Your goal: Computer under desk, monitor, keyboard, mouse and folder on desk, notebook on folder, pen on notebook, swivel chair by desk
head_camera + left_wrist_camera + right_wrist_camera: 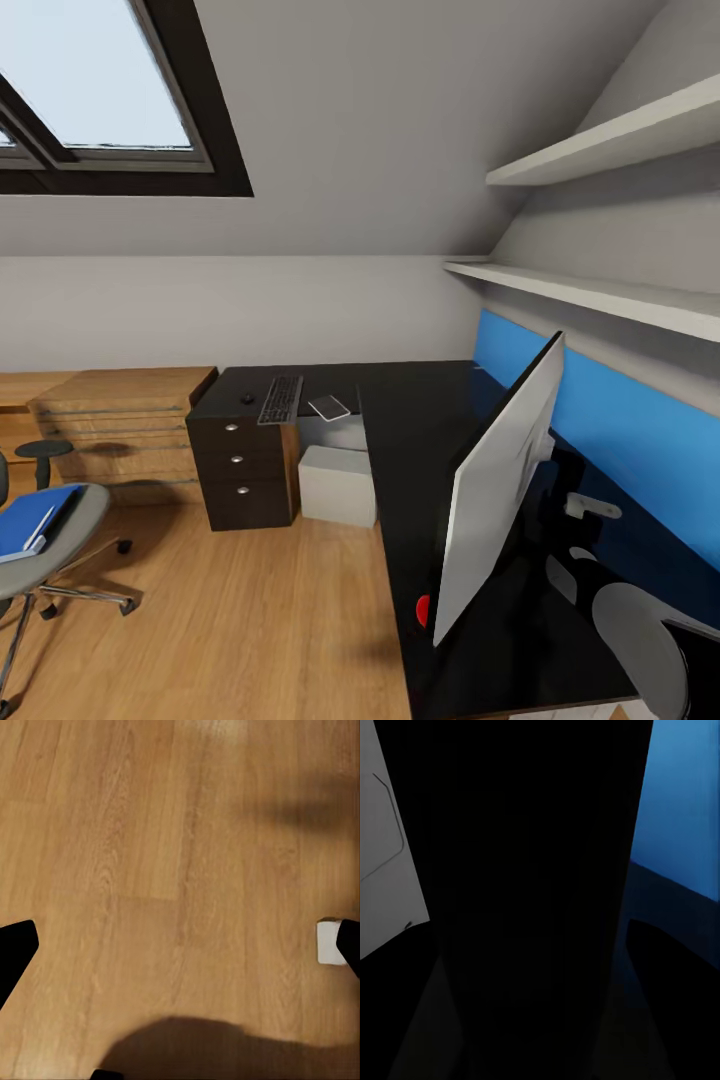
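The black L-shaped desk (pixel 400 430) runs along the wall and toward me. On its near wing stands the monitor (pixel 500 480), seen from its pale back. The keyboard (pixel 281 398) lies on the far wing, with the mouse (pixel 247 398) on one side and a thin grey notebook (pixel 329 407) on the other. Under the desk sits the light grey computer (pixel 338 485). At lower left, the swivel chair (pixel 70 545) carries the blue folder (pixel 30 525) with the white pen (pixel 40 528) on it. My left gripper (pixel 180 945) hangs open over the wooden floor. My right arm (pixel 640 625) reaches behind the monitor; its gripper is lost in the dark.
A wooden dresser (pixel 120 420) stands left of the desk's drawer unit (pixel 240 465). A blue wall panel (pixel 620 420) backs the desk, under two white shelves (pixel 600 295). A small red object (pixel 423 608) lies by the monitor's foot.
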Robot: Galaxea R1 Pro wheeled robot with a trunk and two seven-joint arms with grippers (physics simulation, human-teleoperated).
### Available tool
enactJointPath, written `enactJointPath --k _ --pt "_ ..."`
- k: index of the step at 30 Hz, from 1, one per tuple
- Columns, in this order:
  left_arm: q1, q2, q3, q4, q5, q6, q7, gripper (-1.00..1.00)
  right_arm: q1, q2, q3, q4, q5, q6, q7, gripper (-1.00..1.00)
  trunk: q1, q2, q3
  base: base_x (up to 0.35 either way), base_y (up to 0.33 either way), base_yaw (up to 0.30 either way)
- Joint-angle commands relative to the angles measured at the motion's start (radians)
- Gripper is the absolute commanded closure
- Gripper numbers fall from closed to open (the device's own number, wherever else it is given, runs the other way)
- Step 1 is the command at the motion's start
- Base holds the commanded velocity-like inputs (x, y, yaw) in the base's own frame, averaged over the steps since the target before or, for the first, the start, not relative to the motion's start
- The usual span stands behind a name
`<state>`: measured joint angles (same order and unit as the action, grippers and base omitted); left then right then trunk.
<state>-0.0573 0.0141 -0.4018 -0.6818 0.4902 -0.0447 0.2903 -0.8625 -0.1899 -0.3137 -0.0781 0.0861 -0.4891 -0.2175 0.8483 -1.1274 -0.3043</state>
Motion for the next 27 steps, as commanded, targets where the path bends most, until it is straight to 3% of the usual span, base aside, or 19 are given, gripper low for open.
enactJointPath --k 1,5,9,11,12,13,16,19,27 --pt "-0.001 0.002 0.008 0.005 0.01 -0.005 0.009 -1.0 -0.001 0.0 0.016 0.004 -0.011 -0.006 -0.006 1.0 0.0 -0.001 -0.001 0.051 -0.058 0.0" --pt "-0.001 0.003 0.067 0.02 0.009 -0.005 0.006 -1.0 -0.001 -0.001 0.016 0.004 -0.011 -0.006 -0.006 1.0 0.0 -0.001 -0.001 0.022 -0.025 0.0" --pt "-0.001 0.019 0.17 0.026 0.005 -0.006 0.0 -1.0 -0.001 -0.002 0.016 0.004 -0.011 -0.005 -0.006 1.0 0.0 -0.001 -0.001 0.005 -0.006 0.0" --pt "-0.001 0.03 0.184 0.026 0.005 -0.006 -0.001 -1.0 -0.001 -0.002 0.016 0.004 -0.011 -0.005 -0.006 1.0 0.0 -0.001 -0.001 0.002 -0.002 0.0" --pt "-0.001 0.046 0.193 0.025 0.005 -0.005 0.0 -1.0 -0.001 -0.002 0.016 0.005 -0.011 -0.005 -0.006 1.0 0.0 -0.001 -0.001 0.001 -0.001 0.0" --pt "-0.001 0.079 0.202 0.024 0.006 -0.005 0.001 -1.0 -0.001 -0.002 0.016 0.005 -0.011 -0.005 -0.006 1.0 0.0 -0.001 -0.001 0.0 0.0 0.0" --pt "-0.001 0.116 0.219 0.022 0.008 -0.004 0.002 -1.0 -0.001 -0.002 0.016 0.004 -0.011 -0.004 -0.006 1.0 0.0 -0.001 -0.001 0.0 0.0 0.0" --pt "-0.001 0.127 0.231 0.021 0.008 -0.004 0.001 -1.0 -0.001 -0.002 0.016 0.003 -0.011 -0.003 -0.005 1.0 0.0 -0.001 -0.001 0.0 0.0 0.0" --pt "-0.001 0.126 0.236 0.022 0.01 -0.003 0.001 -1.0 -0.001 -0.002 0.016 0.002 -0.011 -0.001 -0.006 1.0 0.0 -0.001 -0.001 0.0 0.0 0.0"
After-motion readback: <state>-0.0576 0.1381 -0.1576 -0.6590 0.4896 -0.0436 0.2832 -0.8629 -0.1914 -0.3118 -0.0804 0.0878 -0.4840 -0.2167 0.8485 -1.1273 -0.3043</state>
